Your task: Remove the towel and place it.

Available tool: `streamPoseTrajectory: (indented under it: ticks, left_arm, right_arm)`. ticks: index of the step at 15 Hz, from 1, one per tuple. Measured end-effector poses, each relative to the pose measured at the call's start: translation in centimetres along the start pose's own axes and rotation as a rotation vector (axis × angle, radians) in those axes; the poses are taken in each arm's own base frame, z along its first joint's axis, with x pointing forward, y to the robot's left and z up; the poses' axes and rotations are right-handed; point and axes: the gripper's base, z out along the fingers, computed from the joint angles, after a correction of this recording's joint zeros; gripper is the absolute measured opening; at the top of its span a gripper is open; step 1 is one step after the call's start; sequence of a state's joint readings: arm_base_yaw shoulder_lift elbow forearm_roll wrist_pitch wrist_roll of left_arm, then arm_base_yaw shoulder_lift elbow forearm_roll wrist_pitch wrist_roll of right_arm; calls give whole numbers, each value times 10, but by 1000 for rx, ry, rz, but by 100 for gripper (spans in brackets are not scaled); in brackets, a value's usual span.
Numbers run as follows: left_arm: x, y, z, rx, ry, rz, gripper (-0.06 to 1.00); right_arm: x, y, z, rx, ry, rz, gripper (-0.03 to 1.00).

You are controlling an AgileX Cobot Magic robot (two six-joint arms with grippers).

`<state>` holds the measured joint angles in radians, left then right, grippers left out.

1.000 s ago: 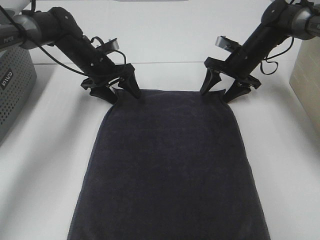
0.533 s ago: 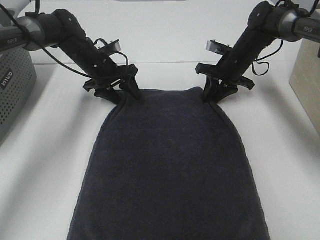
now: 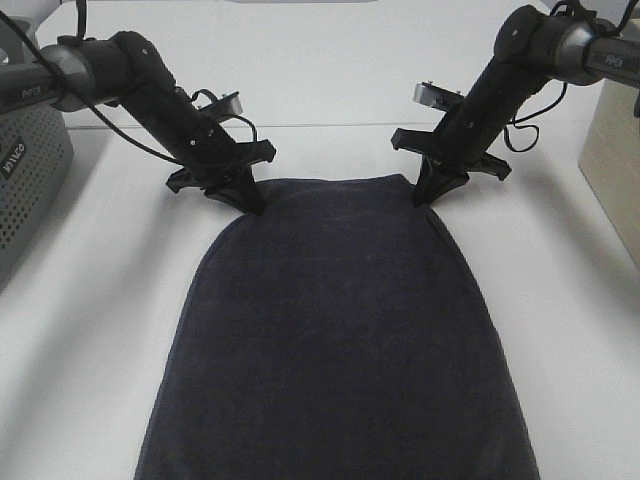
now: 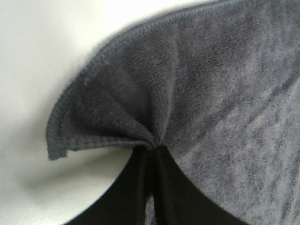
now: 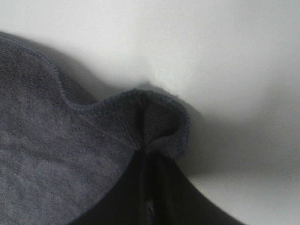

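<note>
1. Far left edge of the high view: grey perforated basket (image 3: 25,170) on the white table (image 3: 90,330), well apart from the cloth.
2. Left arm (image 3: 120,75) slants down from the upper left. Left gripper (image 3: 250,205) sits at the far left corner of the towel (image 3: 340,340).
3. Left wrist view: the two black fingers (image 4: 161,187) are drawn together, with a fold of towel (image 4: 211,93) pinched between their tips. Cloth gathers into pleats radiating from the pinch point. The hemmed corner curls free to one side, lifted a little off the table (image 4: 37,56).
4. Centre: the towel lies flat on the table, dark navy-charcoal terry. It runs from the two grippers toward the camera and out of frame at the near edge. The far edge is drawn in narrow between the grippers; the body widens toward the near end.
5. Right gripper (image 3: 425,195) sits at the far right corner of the towel, with the right arm (image 3: 530,50) slanting down from the upper right.
6. Right wrist view: black fingers (image 5: 157,192) closed together, clamped on a bunched bit of hem. Towel (image 5: 42,154) edge buckles into a small hump at the grip, over the white table (image 5: 211,56).
7. Far right edge of the high view: a pale beige container (image 3: 615,150), partly cut off, well clear of the towel.
</note>
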<state>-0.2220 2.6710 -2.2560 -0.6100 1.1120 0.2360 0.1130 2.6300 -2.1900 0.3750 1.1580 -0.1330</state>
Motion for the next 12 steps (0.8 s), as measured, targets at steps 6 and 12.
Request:
streamPoseTrajectory:
  ticks: [6,12]
  left_arm:
    - [-23,-10,-20,-69,-115,114,2]
    - [-48,-18,-45,-144,-318,192,2]
  right_arm:
    - [-24,3,-17,58,-135,-64,2]
    - [-50,17,-57,72,-391,-134,2]
